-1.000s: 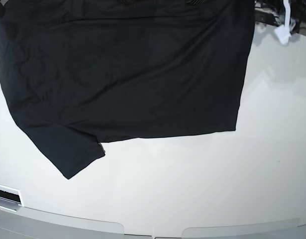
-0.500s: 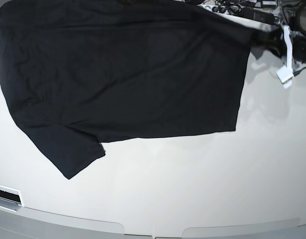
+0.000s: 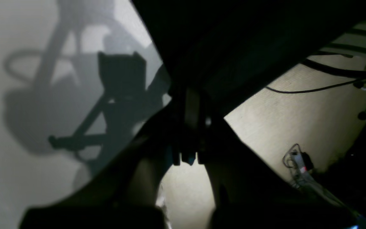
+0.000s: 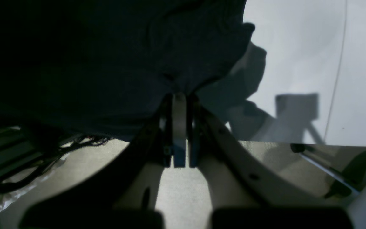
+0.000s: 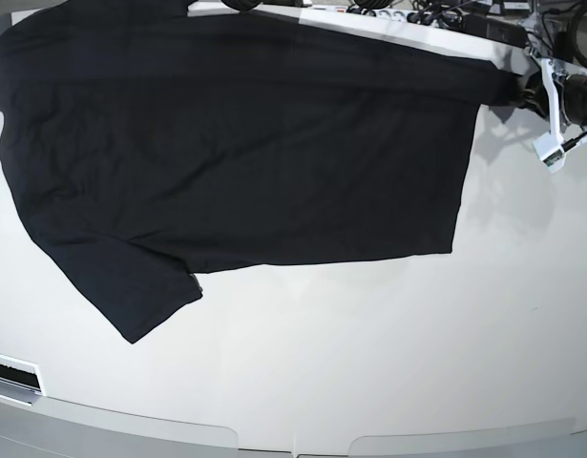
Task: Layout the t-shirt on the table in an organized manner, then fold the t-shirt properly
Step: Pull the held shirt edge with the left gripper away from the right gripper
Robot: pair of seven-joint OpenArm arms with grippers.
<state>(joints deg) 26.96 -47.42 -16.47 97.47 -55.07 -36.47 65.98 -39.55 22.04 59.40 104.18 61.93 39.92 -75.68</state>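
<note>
The black t-shirt [image 5: 245, 143] lies spread across the far half of the white tabletop [image 5: 369, 363], one sleeve angling toward the near left. The left end effector [image 3: 189, 127] is clamped on the shirt's edge, and the right end effector [image 4: 179, 105] likewise pinches the cloth.
</note>
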